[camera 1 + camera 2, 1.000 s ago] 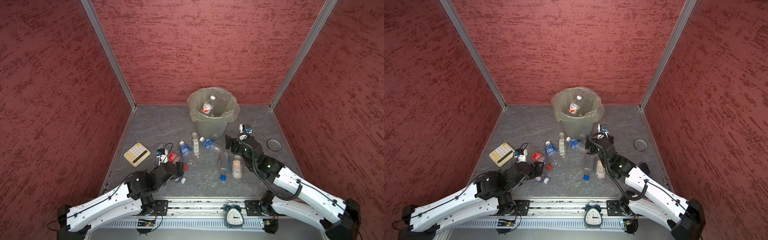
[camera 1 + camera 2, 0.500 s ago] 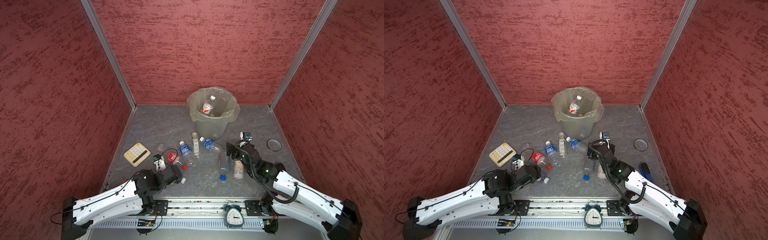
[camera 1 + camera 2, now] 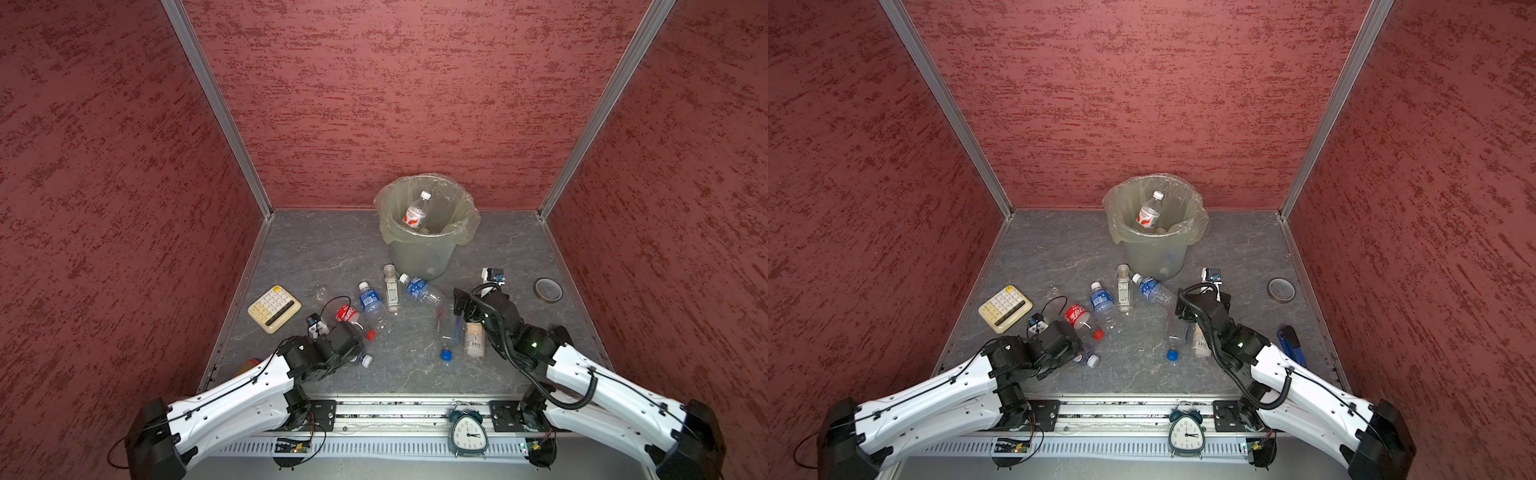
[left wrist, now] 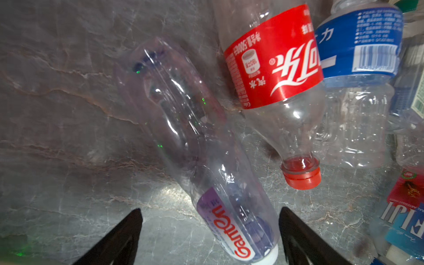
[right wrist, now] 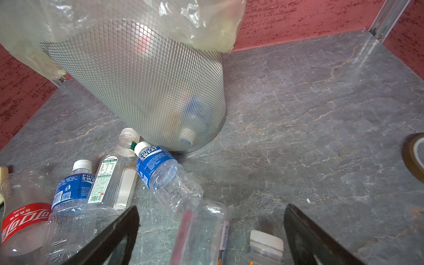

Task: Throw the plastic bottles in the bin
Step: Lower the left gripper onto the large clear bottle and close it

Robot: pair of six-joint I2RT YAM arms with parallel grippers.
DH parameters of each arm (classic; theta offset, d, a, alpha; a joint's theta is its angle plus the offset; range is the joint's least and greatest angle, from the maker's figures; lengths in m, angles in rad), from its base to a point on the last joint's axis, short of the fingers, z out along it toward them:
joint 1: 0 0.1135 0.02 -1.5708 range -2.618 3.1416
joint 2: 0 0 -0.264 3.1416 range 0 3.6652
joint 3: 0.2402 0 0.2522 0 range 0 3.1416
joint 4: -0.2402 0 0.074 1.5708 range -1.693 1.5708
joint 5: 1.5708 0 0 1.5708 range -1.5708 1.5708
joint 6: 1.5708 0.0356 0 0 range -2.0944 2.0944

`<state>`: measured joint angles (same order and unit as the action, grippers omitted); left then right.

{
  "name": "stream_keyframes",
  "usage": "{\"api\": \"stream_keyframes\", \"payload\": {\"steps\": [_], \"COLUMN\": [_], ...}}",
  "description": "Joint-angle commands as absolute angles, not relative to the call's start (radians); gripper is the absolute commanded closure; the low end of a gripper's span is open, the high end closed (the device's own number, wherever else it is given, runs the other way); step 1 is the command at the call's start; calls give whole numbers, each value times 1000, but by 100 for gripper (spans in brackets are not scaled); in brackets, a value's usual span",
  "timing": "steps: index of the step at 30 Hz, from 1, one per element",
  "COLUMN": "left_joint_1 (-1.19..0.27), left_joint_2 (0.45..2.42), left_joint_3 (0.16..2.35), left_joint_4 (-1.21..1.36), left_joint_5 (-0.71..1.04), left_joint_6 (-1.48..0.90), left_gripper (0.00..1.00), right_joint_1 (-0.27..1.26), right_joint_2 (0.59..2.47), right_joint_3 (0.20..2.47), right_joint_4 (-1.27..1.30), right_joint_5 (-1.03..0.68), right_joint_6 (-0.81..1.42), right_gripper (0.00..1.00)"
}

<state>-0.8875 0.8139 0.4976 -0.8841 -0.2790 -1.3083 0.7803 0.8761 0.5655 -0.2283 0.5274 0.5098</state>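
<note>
The crushed clear plastic bottle with a purple label (image 4: 199, 156) reads "Ganten" in red letters, and the clear red-capped bottle (image 4: 275, 75) just beside it bears white Chinese Coca-Cola script on its red label. The clear white-capped bottle with a blue label (image 5: 165, 176) reads "POCARI SWEAT", and the teal alarm clock (image 3: 468, 432) shows numerals 1 to 12 on its face.

The bin (image 3: 419, 249), lined with a yellowish bag, stands upright at the back, one white-capped bottle (image 3: 415, 215) inside; several clear plastic bottles (image 3: 370, 300) lie scattered before it.
</note>
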Motion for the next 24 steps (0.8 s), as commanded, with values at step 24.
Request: {"api": "stream_keyframes", "payload": {"steps": [24], "left_joint_1": [-698], "left_joint_2": [909], "left_joint_3": [418], "left_joint_4": [-678], "left_joint_5": [-146], "left_joint_6": [-1154], "left_gripper": [19], "right_joint_1": [787], "right_joint_2": [898], "right_joint_3": [508], "right_joint_4": [-219], "right_joint_5": [472], "right_joint_6": [564], "right_gripper": [1]}}
